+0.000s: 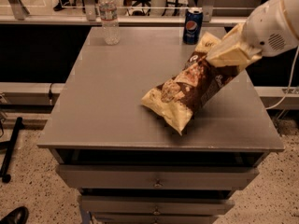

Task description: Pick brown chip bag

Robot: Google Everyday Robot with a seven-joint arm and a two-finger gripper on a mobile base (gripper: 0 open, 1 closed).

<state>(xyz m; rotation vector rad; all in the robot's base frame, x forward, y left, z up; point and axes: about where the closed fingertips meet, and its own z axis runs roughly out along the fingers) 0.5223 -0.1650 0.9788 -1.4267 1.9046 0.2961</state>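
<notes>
Camera view, looking down on the grey table (107,106). Your gripper (231,55) sits at right, above the table's far-right part, on the end of the white arm (273,24). Its cream fingers are clamped on the upper end of the brown chip bag (191,90). The bag hangs tilted from that grip, its top toward the far right and its bottom toward the near centre. Dark brown middle, cream-yellow ends, sealed and puffed as far as you can see, contents hidden. The low corner lies near the front edge; you cannot tell whether it touches the tabletop or hangs just clear. Two other containers stand upright along the far edge, well apart from each other. One is a clear water bottle (109,17) at far left with a white cap on, fill level not readable. The other is a blue soda can (192,26) right of centre, just beyond the bag's upper end, its top too dim to say whether it is open or sealed. Under the tabletop the drawers (156,177) are pushed in, so nothing inside them shows.
</notes>
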